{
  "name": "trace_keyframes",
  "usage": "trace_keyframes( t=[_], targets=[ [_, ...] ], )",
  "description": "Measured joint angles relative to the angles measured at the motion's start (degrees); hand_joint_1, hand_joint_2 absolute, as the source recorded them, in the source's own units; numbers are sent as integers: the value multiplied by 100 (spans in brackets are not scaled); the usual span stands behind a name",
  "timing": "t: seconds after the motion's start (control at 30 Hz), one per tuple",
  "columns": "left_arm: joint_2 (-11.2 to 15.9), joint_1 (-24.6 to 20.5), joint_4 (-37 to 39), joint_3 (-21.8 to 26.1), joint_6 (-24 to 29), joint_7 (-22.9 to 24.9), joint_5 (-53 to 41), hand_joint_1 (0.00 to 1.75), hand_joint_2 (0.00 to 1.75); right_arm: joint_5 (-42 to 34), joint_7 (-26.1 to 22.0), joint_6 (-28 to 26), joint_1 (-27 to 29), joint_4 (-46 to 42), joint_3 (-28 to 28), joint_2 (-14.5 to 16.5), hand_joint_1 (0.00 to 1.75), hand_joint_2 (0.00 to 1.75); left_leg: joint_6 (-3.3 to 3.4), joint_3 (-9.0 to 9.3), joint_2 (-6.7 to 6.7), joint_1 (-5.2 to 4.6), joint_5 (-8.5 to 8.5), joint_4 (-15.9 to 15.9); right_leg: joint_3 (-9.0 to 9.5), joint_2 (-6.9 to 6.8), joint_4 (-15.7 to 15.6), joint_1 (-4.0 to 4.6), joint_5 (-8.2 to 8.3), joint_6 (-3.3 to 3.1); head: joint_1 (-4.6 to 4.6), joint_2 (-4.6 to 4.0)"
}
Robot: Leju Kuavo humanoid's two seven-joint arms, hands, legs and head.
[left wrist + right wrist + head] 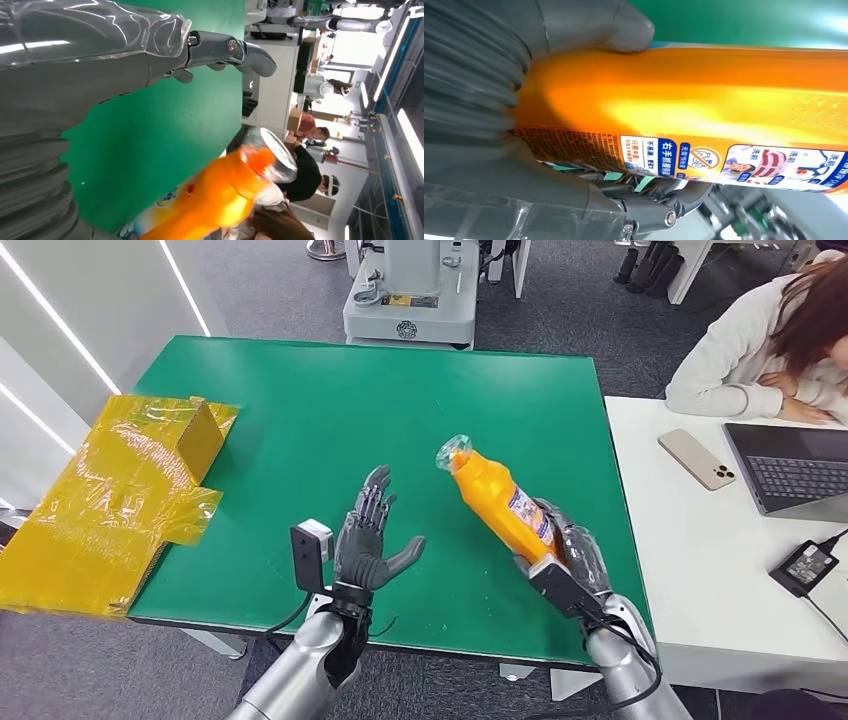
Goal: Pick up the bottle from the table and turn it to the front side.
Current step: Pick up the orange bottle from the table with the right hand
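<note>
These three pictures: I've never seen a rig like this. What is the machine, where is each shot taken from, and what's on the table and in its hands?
It is a humanoid robot with two silver arms ending in many-fingered hands. The head view looks down from high on its body onto a green table. The other two pictures come from cameras at each wrist, so they look turned. The right hand grips an orange bottle by its lower end, lifted, cap pointing away. The left hand hovers with fingers spread, holding nothing. A yellow taped cardboard box overhangs the table's left edge. A person sits at a neighbouring white desk with a laptop and phone.
</note>
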Motion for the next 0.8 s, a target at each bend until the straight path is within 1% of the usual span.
trace_keyframes(
  t=[0.17,0.33,0.47,0.63,0.8],
  targets=[
    [63,-158,117,24,-373,42,211,0,175,-93,-65,-212,261,-374,-163,105,175,175,0,-4,1,-1,0,0,-4,1,0,-1,0,0,0,0],
    [144,-503,489,95,-902,136,429,0,175,-183,-180,-206,260,-476,-306,178,175,175,-5,-5,1,-1,5,1,-6,1,3,-1,2,0,0,1],
    [158,-619,613,116,-994,156,449,0,175,-216,-228,-185,231,-481,-339,204,175,175,-5,-6,1,-1,6,1,-7,1,5,-1,3,-2,1,0],
    [145,-1260,1178,143,-1230,269,522,0,175,-300,-435,-31,-131,-407,-410,475,175,175,-8,-8,2,-1,9,2,-15,3,14,-1,5,-5,-1,0],
    [106,-1630,1493,156,-1300,433,619,0,175,-280,-403,72,-504,-374,-348,732,175,175,-10,-9,4,-1,11,2,-20,4,20,-1,5,-6,-1,0]
  ],
)
